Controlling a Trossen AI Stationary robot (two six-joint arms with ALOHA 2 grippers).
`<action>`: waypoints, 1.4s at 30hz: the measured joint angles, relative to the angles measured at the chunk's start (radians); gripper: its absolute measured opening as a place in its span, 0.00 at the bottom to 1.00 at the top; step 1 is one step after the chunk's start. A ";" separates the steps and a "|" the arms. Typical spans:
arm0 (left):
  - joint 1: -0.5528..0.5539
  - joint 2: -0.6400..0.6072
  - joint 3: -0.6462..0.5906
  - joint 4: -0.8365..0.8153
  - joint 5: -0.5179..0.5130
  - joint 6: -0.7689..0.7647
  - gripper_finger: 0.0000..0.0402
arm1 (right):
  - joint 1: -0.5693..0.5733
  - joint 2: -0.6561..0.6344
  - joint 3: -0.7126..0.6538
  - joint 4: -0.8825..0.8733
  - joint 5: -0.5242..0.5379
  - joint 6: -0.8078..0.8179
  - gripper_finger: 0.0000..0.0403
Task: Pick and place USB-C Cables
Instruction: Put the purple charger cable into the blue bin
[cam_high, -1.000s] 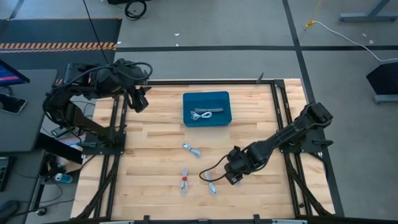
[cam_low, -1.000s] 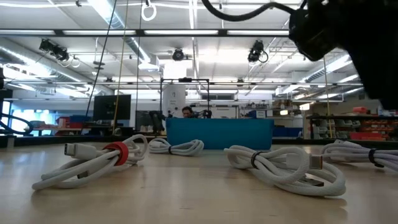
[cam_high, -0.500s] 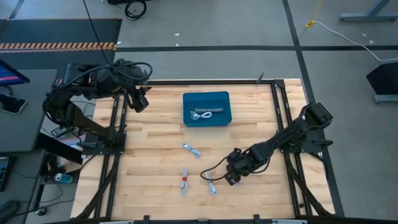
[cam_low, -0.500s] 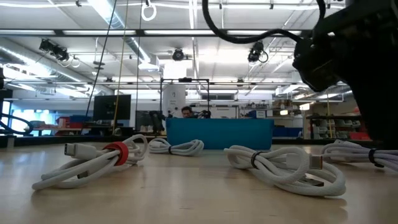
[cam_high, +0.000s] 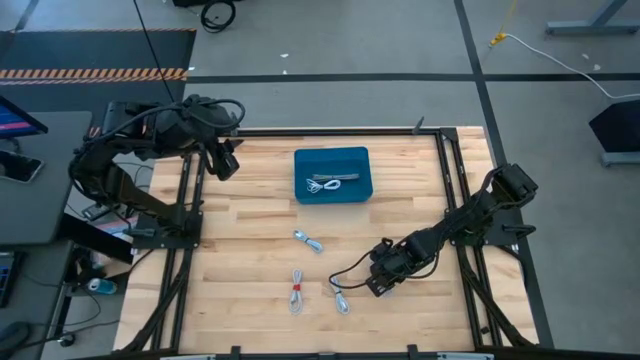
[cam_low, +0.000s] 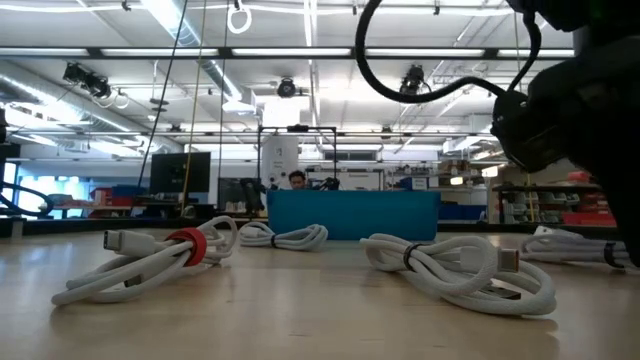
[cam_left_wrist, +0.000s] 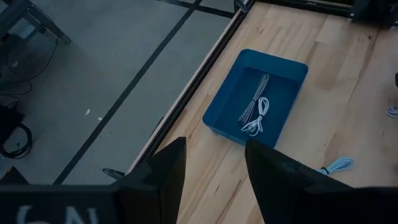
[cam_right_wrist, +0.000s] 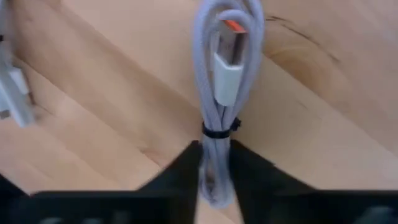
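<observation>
Scanning from the left side of the worktop (cam_high: 250, 200), I see my left claw (cam_left_wrist: 211, 171) parked high over the far left corner with its fingers spread and nothing between them; it is only waiting. In its wrist view the blue tray (cam_left_wrist: 292, 68) sits below and ahead, already holding coiled cables (cam_left_wrist: 255, 112).

Moving toward the middle, three bundles lie loose on the wood in the high view: one coil (cam_high: 309, 240) nearest the tray, the red-banded coil (cam_high: 296, 291) closer to the front edge, and another coil (cam_high: 341, 302) just beside that one.

At the right, my right claw (cam_right_wrist: 214, 165) is down at the worktop, and its wrist view shows the two fingers pinched in against a grey cable bundle (cam_right_wrist: 224, 81) just below its black tie (the plug end points away from the claw). The fingers touch the coil on both sides, so I judge the grasp is closing on it or just made. The bundle rests on the wood, not lifted.

So the step in hand is the pick of this right-side cable. Next I judge it calls for a firm squeeze, a straight lift clear of the neighbouring coil, then a carry across to the blue tray and a release above its open middle.
</observation>
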 joint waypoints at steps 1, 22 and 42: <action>0.000 0.000 0.000 0.000 0.000 -0.001 0.43 | 0.000 0.000 0.000 0.004 -0.002 -0.007 0.08; 0.003 0.066 -0.002 0.356 0.176 0.187 0.43 | -0.128 -0.402 0.175 -0.092 0.528 -0.409 0.04; 0.024 0.299 0.000 0.691 0.787 0.133 0.43 | -0.232 -0.559 0.346 -0.036 0.660 -1.070 0.04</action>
